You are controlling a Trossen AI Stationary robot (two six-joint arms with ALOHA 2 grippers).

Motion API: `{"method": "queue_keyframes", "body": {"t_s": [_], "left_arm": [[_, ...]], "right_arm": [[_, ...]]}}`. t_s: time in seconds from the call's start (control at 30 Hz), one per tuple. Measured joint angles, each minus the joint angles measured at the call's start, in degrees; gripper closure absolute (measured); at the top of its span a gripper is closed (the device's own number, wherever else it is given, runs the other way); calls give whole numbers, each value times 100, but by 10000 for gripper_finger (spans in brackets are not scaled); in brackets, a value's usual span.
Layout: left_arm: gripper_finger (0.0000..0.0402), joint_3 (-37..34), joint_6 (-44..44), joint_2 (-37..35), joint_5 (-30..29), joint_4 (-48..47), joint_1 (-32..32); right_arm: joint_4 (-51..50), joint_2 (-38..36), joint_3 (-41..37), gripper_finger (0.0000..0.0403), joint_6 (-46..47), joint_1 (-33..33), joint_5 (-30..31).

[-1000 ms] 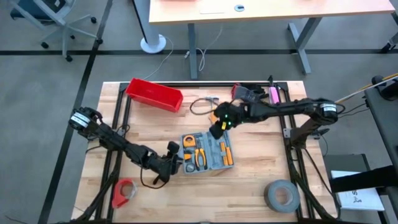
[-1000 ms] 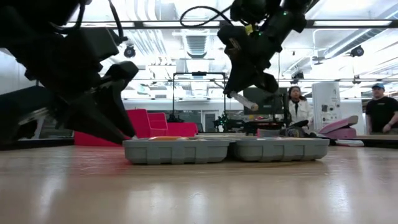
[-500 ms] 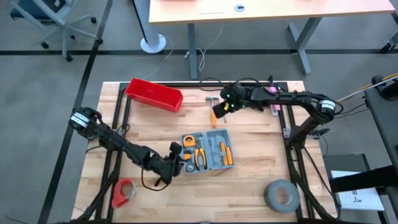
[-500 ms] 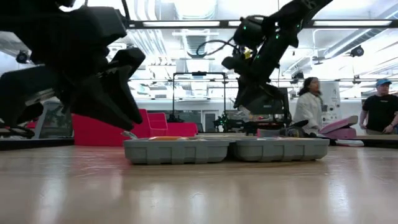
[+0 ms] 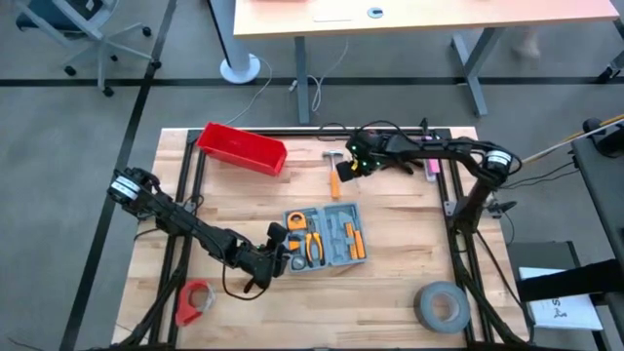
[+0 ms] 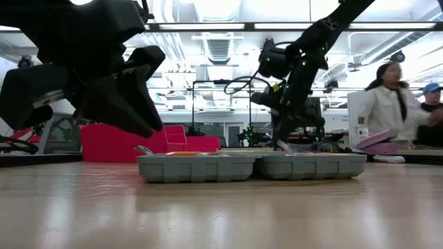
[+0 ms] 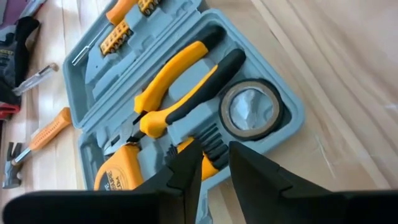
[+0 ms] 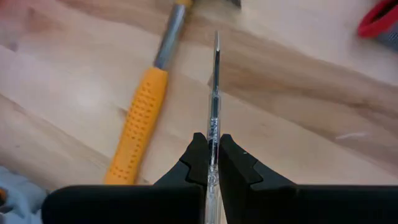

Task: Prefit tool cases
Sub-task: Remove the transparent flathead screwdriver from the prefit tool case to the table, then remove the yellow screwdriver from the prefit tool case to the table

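Note:
The grey-blue tool case lies open on the table, with orange-handled pliers, a tape roll and other small tools in its recesses. My left gripper hovers open over the case's left end and touches nothing. My right gripper is near the table's far edge, shut on a thin clear-handled screwdriver. It stands just beside an orange-handled hammer lying flat on the wood. My right gripper pinches the screwdriver by its clear handle between the two fingers. The metal shaft sticks out forward past the fingertips, along the fingers. The gripper slants down toward the table. Whether the tip touches the wood, I cannot tell.
A red bin sits at the far left. A grey tape roll lies at the near right and a red tape dispenser at the near left. Cables and a pink item are at the far edge. People stand beyond the table.
My right gripper, shut on the screwdriver, has moved from above the case's far right corner toward the table's far edge. It has come down beside the hammer. The case has stayed in place.

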Motion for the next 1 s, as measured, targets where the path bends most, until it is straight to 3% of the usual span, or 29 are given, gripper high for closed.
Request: {"method": "queue_keyframes", "body": {"t_s": [0.27,0.7,1.0], "left_arm": [[314,0,-46,0,-1,-118,-2],[297,0,-86,0,-50,-113,-1],[294,0,-263,0,-46,-108,-11]], "right_arm": [[5,147,-2,394,152,-11,42],[-10,112,-2,300,-137,-1,-53],[-566,-298,-2,278,-1167,759,-558]]}}
